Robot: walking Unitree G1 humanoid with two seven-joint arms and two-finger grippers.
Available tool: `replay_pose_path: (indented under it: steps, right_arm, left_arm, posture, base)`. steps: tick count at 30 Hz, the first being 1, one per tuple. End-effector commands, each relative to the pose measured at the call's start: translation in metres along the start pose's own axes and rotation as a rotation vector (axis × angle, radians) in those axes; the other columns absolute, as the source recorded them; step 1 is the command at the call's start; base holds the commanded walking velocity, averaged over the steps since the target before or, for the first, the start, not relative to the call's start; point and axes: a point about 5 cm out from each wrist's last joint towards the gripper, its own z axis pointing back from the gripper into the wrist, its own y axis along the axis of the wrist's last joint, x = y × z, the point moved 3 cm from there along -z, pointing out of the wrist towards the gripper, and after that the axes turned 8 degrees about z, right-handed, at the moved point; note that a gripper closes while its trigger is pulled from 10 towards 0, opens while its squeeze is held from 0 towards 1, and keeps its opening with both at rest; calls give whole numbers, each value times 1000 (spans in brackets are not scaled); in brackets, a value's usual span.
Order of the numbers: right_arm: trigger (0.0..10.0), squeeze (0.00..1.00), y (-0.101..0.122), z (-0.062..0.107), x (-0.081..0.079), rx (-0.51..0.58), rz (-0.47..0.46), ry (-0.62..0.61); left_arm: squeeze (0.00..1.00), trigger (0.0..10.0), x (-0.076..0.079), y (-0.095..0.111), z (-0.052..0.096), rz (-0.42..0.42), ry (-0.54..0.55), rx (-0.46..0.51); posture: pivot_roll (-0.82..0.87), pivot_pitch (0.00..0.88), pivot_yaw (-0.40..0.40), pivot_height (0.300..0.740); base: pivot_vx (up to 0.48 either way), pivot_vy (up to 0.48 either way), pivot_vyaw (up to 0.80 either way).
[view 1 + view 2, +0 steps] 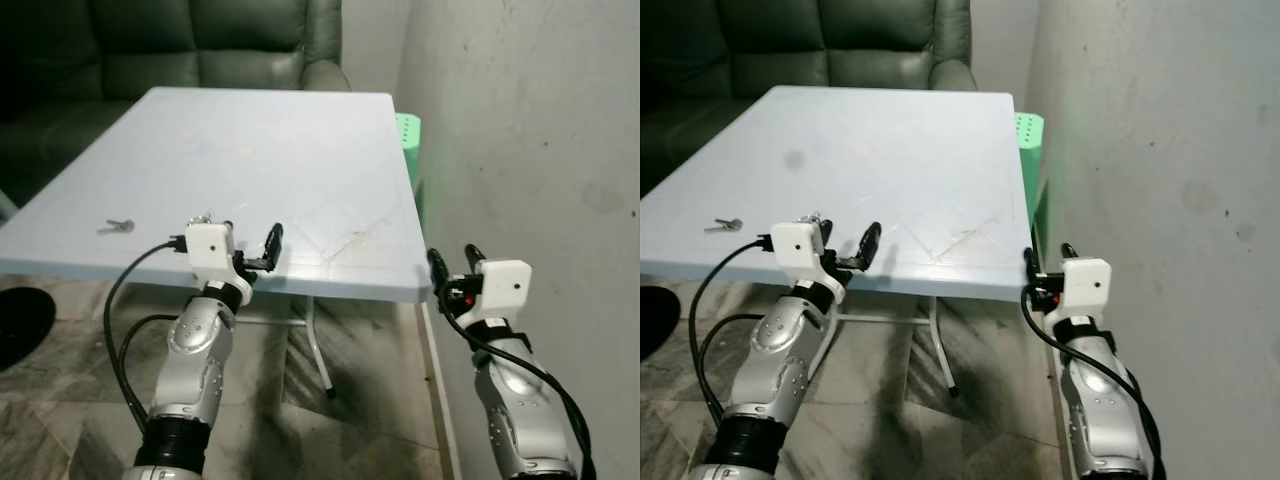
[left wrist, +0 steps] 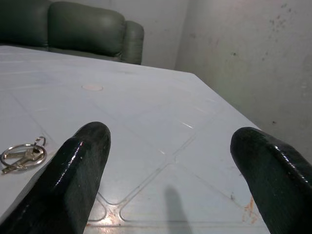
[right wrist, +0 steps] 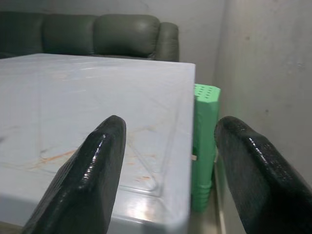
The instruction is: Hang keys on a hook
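On the table (image 1: 300,140), keys (image 1: 117,227) left of spread left claw (image 1: 243,243)

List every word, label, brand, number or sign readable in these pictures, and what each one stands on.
None: no readable text shows anywhere.
Keys: any stamping is too small to read.
Table: only scratches and rust-coloured stains, no writing.
Green stool: a pattern of holes on top, no label.
Left gripper and right gripper: plain white housings, no markings; both jaws stand open.
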Motion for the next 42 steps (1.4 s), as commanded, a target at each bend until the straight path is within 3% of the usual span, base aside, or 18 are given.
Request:
replay_pose_path:
  steps: [1,9,12,24,29,30,35,42]
  right_arm:
    - [10000,1000,4,-1,4,7,7,-8]
    - [10000,1000,6,1,4,23,-9,2]
    - [10000,1000,9,0,4,32,-55,-3]
    - [10000,1000,11,-2,1,47,-33,27]
    - [10000,1000,9,-3,5,18,16,15]
    - [10000,0,7,-4,6,5,48,10]
    - [10000,0,7,-5,7,-2,46,-10]
    - [10000,0,4,-8,12,-37,99,-58]
  left_arm:
    - [0,10000,2,0,-1,-6,-7,-2]
    - [0,10000,0,0,-1,8,11,6]
    - [0,10000,0,0,-1,8,17,5]
    - [0,10000,-1,0,-2,2,1,-4]
    - [0,10000,-3,0,-2,7,7,-1]
    - [0,10000,-4,1,-2,15,14,2]
    - [0,10000,-4,2,-2,30,22,9]
    - [0,10000,-19,-1,7,62,88,6]
  posture:
    - [-48,44,-21,732]
    - [-51,49,-19,732]
    - [-51,56,-19,732]
    - [-52,35,-16,732]
    - [-56,36,-9,732]
    - [-56,41,-9,732]
    - [-52,46,-11,732]
    - [-54,46,-12,732]
  base:
    - [0,0,0]
    - [0,0,0]
    - [0,0,0]
    - [0,0,0]
    - [0,0,0]
    - [0,0,0]
    - [0,0,0]
    - [0,0,0]
